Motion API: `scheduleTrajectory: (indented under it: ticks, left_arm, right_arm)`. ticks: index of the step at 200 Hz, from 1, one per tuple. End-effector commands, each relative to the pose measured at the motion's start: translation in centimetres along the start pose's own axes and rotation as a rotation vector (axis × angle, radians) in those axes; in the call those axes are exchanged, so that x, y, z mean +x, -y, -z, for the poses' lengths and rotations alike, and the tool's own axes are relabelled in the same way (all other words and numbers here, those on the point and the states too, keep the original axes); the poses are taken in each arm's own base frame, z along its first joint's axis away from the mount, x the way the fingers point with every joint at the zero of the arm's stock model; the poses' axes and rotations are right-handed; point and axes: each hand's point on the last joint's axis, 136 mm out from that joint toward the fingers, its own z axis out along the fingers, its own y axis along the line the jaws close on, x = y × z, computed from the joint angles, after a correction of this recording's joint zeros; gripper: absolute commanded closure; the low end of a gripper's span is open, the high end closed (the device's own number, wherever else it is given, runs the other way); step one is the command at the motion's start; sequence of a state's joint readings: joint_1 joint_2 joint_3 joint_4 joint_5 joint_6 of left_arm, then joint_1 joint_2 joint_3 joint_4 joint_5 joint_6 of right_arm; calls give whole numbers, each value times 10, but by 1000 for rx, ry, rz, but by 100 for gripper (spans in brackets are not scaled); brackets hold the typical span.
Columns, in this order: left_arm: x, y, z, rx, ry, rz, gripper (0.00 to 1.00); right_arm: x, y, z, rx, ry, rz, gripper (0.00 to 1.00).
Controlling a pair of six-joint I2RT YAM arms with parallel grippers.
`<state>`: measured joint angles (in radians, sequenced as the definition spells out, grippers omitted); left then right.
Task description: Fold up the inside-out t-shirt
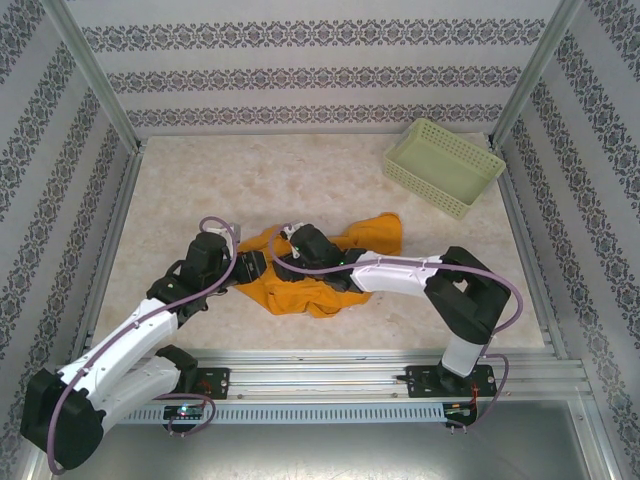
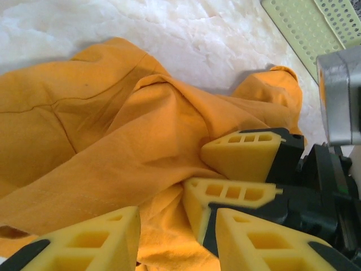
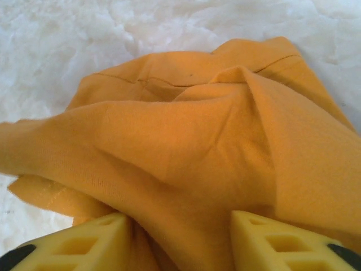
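The t-shirt [image 1: 305,295] is lying in a crumpled heap, well apart from the basket [image 1: 430,190], on its near left side. No fold is showing yet, so I judge the task barely started: spreading flat and all the folding are remaining. The left gripper [image 2: 177,217] is hovering part open over the cloth, holding nothing, at the heap's side away from the basket. The right gripper [image 3: 177,217] is standing part open with bunched cloth between its fingers; whether it is clamping, I cannot tell.
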<state>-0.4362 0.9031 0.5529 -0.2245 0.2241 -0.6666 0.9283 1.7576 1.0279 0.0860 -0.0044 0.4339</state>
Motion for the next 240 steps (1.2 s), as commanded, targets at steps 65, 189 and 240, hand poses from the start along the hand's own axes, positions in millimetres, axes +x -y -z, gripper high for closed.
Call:
scheduleTrajectory:
  ticks: [65,189,240]
  left_arm:
    - [10,-8,-15,-14,-39,81,54]
    - [38,-42,-53,-61,-73,69,100]
    - [24,-25,-36,-53,-22,79,76]
  right_arm:
    - [-37,5,22,3,78,-64,100]
    - [-40,59,52,103,152,-278,100]
    - [-23,62,52,80,150,-367,100]
